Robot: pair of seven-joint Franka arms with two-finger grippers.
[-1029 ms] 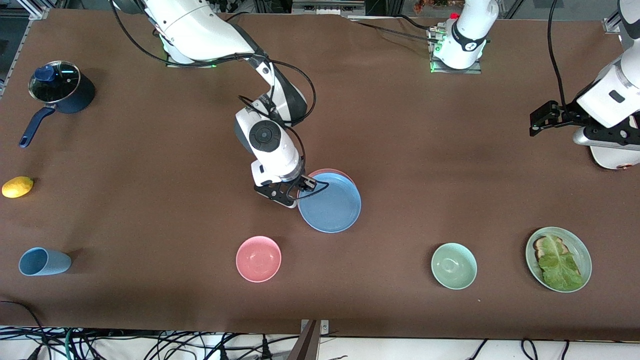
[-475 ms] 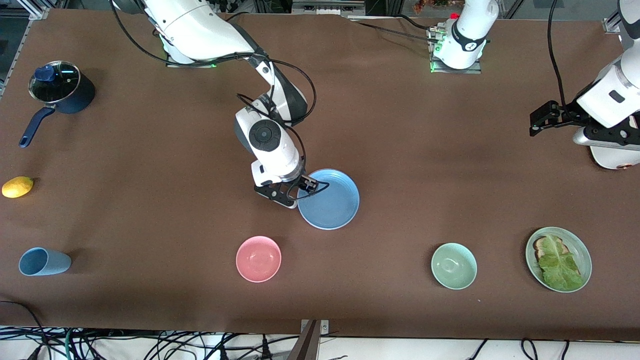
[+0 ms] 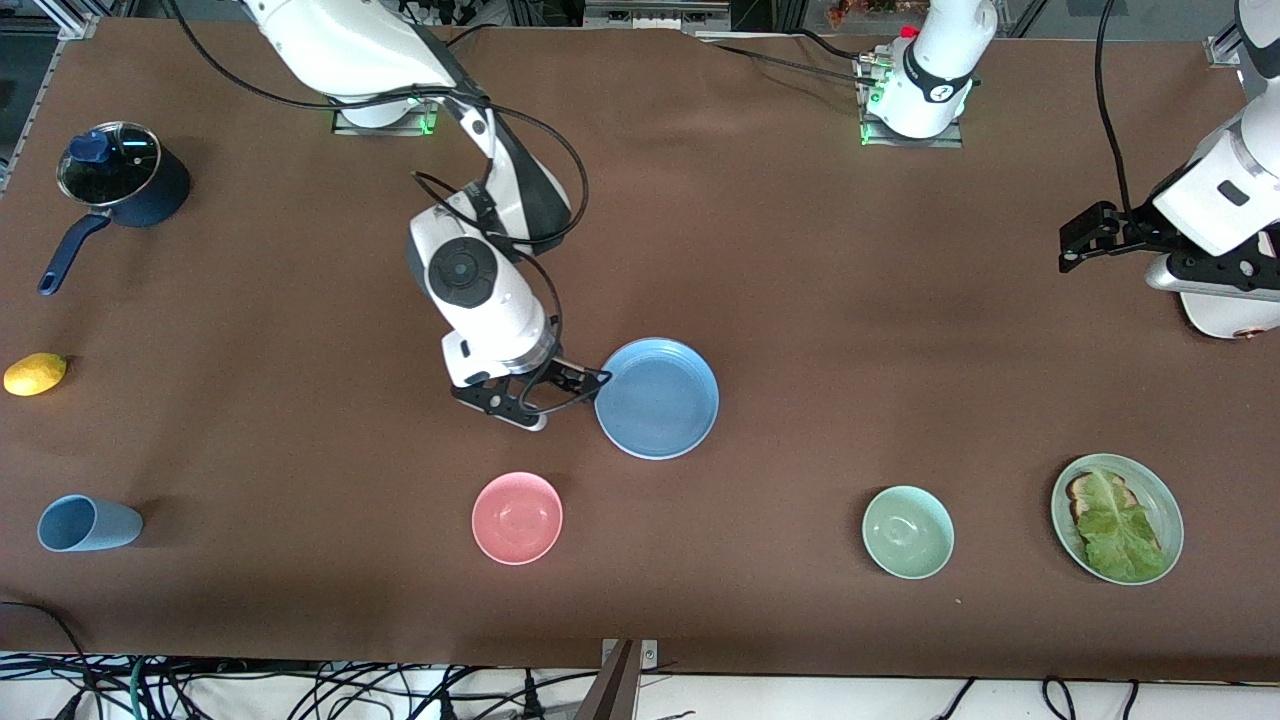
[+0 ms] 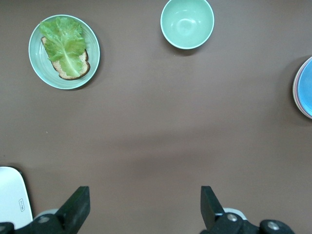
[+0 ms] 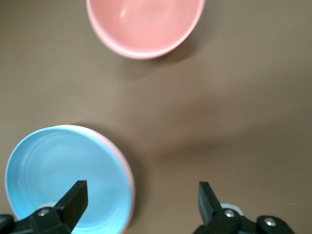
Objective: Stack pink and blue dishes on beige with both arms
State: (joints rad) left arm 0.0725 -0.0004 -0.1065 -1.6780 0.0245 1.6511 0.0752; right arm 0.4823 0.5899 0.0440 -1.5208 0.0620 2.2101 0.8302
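I have let go of the blue plate: it now lies flat mid-table on the pink plate, and my right pincer, fingers apart, has backed off beside it. My left pincer waits open at its end; stacking looks finished

Blue plate seen smooth, satin, tabletop matt brown, felt-like, pink bowl glossy, pot lid glass, arm shells glossy white.

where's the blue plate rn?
The flat pastel blue plate tops the stack mid-table, beside the open right gripper, farther from the front camera than the pink bowl.
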